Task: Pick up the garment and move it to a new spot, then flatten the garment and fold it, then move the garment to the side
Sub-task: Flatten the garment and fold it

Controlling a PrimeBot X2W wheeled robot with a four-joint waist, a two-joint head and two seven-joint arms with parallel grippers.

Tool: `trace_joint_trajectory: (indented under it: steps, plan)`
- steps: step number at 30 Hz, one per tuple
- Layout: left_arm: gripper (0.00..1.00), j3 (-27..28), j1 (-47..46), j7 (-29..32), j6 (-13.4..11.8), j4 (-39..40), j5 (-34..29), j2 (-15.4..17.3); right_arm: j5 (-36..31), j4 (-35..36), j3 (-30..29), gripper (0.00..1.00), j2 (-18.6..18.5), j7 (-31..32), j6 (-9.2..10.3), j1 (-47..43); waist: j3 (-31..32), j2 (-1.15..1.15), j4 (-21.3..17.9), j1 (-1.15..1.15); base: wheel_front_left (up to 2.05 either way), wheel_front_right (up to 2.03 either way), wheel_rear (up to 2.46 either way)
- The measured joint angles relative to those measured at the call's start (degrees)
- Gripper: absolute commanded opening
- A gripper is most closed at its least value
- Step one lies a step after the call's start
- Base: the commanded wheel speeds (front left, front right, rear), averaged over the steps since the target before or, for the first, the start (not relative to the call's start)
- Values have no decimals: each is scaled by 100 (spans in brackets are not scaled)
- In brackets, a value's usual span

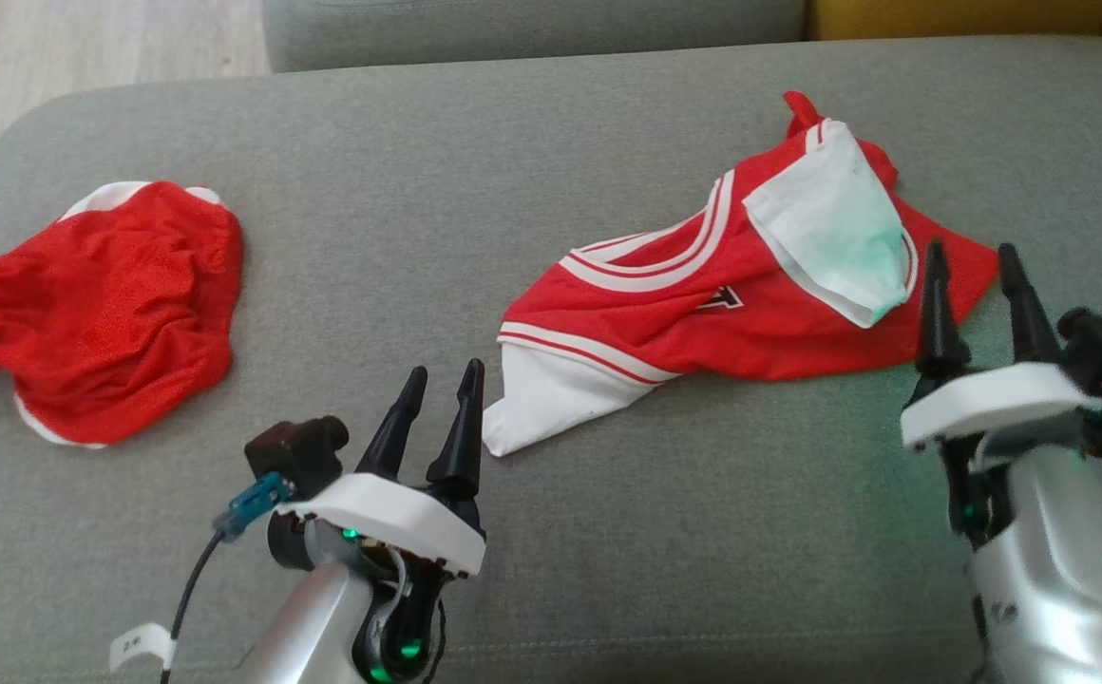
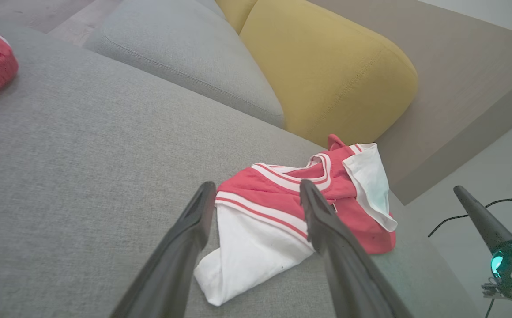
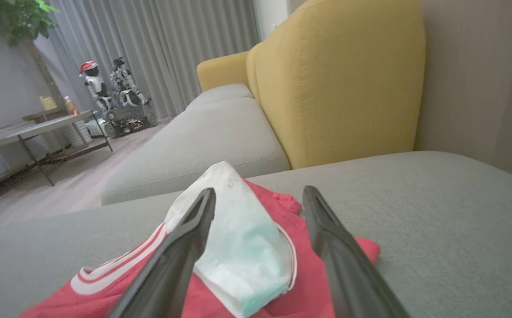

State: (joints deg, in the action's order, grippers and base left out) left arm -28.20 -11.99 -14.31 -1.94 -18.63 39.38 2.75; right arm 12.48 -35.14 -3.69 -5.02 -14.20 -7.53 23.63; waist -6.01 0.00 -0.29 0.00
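A red-and-white jersey [image 1: 703, 304] is seen crumpled on the grey sofa seat [image 1: 399, 190], between the left hand [image 1: 445, 370] and right hand [image 1: 971, 249], both spread apart and empty. Soft, light, limp fabric is expected; the striped hem or shoulder edges are best pinched.

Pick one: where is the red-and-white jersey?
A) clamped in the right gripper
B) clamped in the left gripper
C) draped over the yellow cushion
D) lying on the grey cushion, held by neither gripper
D: the jersey lies crumpled on the grey cushion, and the left gripper and the right gripper both have their jaws apart, clamping no cloth.
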Motion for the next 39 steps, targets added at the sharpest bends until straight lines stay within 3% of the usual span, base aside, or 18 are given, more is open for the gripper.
trace_joint_trajectory:
  steps: [7,17,34,35,36,39]
  plan:
    - [100,-3,12,0,2,3,-7,0,-840,516,182,100,18,365,0,-563,13,0,212,0,0,0,0]
    - [100,-43,20,0,43,12,-5,1,-1356,677,-80,100,58,676,0,-437,-150,0,487,0,0,0,0]
    - [100,-247,-137,0,51,30,12,0,-1867,-697,-1139,100,-260,1391,0,1272,-769,0,1001,0,0,0,0]
    - [100,-248,-160,0,51,37,20,0,-1848,-802,-1136,72,-259,1429,0,1326,-797,0,1028,0,0,0,0]
    - [100,-253,-173,0,51,41,20,0,-1786,-888,-1131,0,-255,1429,0,1369,-820,0,1051,0,0,0,0]
    - [100,-255,-178,0,51,40,20,0,-1753,-965,-965,0,-260,1310,0,1460,-861,0,1090,0,0,0,0]
